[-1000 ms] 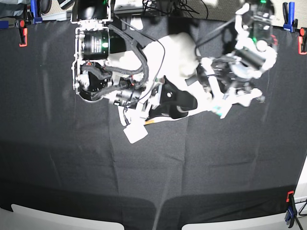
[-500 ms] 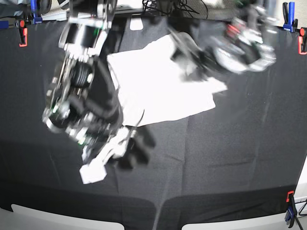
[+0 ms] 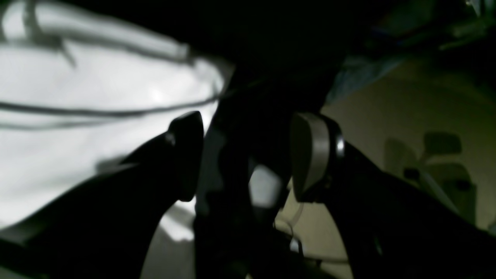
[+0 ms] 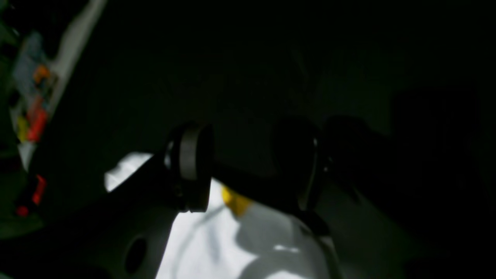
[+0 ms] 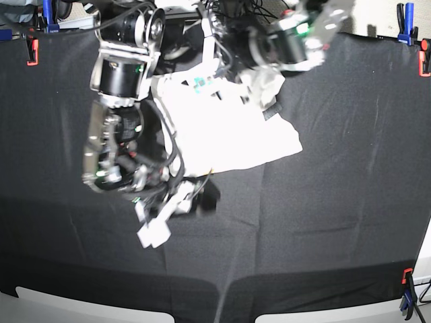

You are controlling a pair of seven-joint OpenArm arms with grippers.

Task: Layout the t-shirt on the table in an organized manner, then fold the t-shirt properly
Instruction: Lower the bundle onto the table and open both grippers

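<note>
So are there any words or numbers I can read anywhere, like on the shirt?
None can be read in these pictures.
The t-shirt: the base view shows it white, with no letters visible.
The yellow patch on the cloth in the right wrist view: a blurred bit of print, no letter to make out.
The coloured shapes at the left edge of the right wrist view: too blurred to read.

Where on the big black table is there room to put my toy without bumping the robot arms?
Bare table runs along the near edge, right of the right gripper and below the t-shirt. The right side beside the shirt, toward the clamps, is free too. The far middle is crowded: the left gripper, both arms and the shirt bunch there.
</note>
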